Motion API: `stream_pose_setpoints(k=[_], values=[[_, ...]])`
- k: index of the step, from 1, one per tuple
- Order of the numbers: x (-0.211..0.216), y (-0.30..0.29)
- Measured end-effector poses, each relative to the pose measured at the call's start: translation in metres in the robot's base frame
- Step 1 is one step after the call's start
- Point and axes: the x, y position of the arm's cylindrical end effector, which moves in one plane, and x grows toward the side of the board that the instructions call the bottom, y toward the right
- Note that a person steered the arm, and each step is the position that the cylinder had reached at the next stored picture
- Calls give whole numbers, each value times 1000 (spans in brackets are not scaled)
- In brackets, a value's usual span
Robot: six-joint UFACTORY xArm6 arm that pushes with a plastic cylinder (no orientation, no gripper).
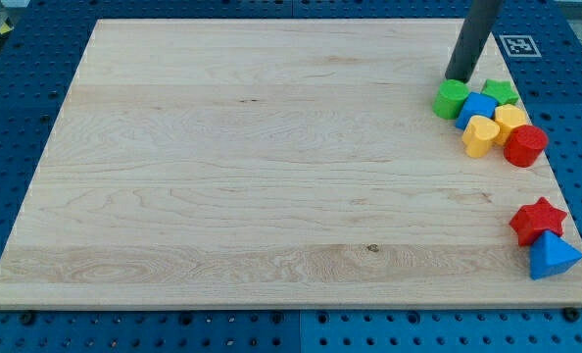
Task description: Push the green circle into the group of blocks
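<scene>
The green circle (451, 99) sits at the view's upper right, touching the group of blocks on its left side. The group holds a green star (501, 92), a blue block (478, 108), a yellow heart (481, 135), a yellow block (511, 120) and a red circle (525, 145). My tip (458, 78) stands just above the green circle, at its top edge, touching or nearly touching it.
A red star (537, 220) and a blue triangle (552, 257) lie together at the view's lower right, near the wooden board's (252, 167) right edge. A marker tag (518, 44) lies off the board at the top right.
</scene>
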Motion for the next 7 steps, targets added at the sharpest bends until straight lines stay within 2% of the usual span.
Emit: stream_pose_setpoints(k=[2, 3, 5, 7], values=[[1, -71], [14, -81], [27, -41], [27, -28]])
